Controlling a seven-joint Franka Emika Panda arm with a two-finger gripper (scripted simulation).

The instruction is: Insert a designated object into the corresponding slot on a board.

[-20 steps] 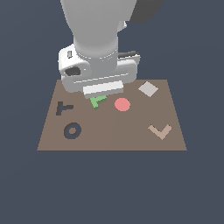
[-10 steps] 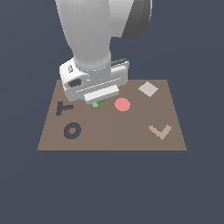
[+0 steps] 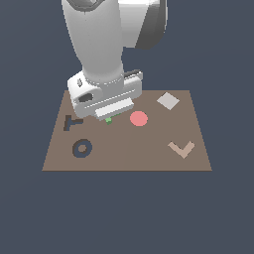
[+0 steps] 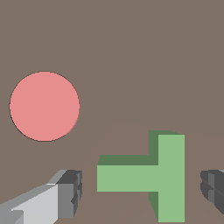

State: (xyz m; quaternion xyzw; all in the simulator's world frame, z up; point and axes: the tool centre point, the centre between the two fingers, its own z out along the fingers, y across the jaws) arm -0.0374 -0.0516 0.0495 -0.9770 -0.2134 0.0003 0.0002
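Note:
The green T-shaped block point(image 4: 151, 177) lies flat on the brown board point(image 3: 129, 151). In the exterior view only a small green corner of the block point(image 3: 108, 120) shows under my hand. My gripper point(image 4: 141, 192) is open and low over the block, with one finger point(image 4: 68, 194) off the stem's end and the other finger point(image 4: 213, 190) beyond the crossbar, both apart from it. In the exterior view the gripper point(image 3: 110, 116) sits right of the dark T-shaped slot point(image 3: 73, 122), which is at the board's left side.
A red disc point(image 3: 138, 118) lies just right of the block in the exterior view, but up and to its left in the wrist view point(image 4: 44, 106). A dark ring cutout point(image 3: 82, 148) sits below the T slot. A grey diamond tile point(image 3: 168, 100) and a tan V-shaped piece point(image 3: 181, 148) lie on the board's right side.
The arm has come down over the green T and turned its hand; the block, plainly seen a second ago, is now almost wholly covered in the exterior view.

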